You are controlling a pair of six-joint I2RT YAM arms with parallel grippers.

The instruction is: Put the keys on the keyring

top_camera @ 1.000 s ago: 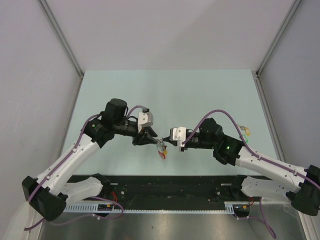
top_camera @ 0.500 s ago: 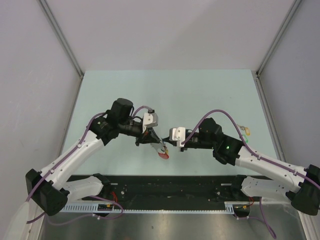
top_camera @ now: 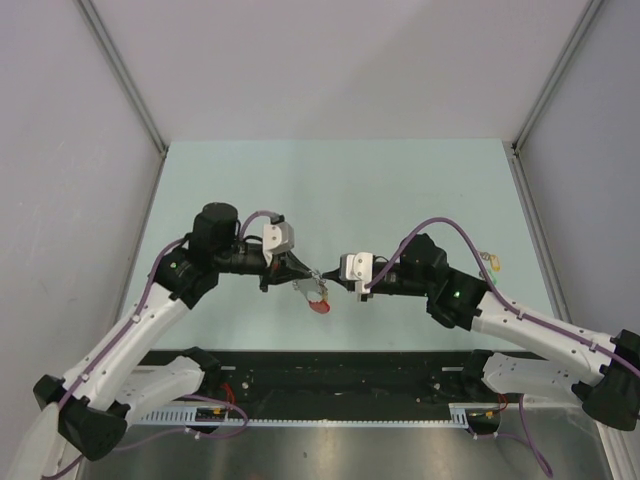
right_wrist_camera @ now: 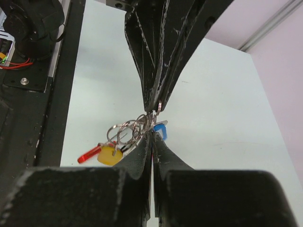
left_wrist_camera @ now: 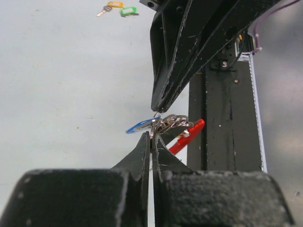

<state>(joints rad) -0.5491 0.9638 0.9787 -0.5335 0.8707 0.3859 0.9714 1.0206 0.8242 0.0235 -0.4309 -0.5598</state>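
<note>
Left claw point(top_camera: 300, 278) and right claw point(top_camera: 336, 283) meet tip to tip at the centre of the overhead frame, both pinched together on the keyring point(top_camera: 317, 293), which hangs in the air between them. Which loop of wire each one nips is too fine to tell.

From the left wrist, the left claw point(left_wrist_camera: 151, 138) rises from the bottom edge and the right claw point(left_wrist_camera: 159, 109) drops from the top. The keyring point(left_wrist_camera: 171, 124) sits just right of where they meet. A blue key point(left_wrist_camera: 140, 126) juts left and the red band point(left_wrist_camera: 187, 137) trails to the lower right. From the right wrist, a yellow tag point(right_wrist_camera: 110, 154) also hangs on the bunch, at the lower left.

Two loose keys point(left_wrist_camera: 118, 8), tagged yellow and green, lie on the pale surface point(left_wrist_camera: 61, 85) at the upper left of the left-wrist frame, the yellow one's blade pointing left. In the overhead view they sit well apart from the claws, at the right edge of the surface. The right arm looks the nearer, so the next pickup likely falls to it.
</note>
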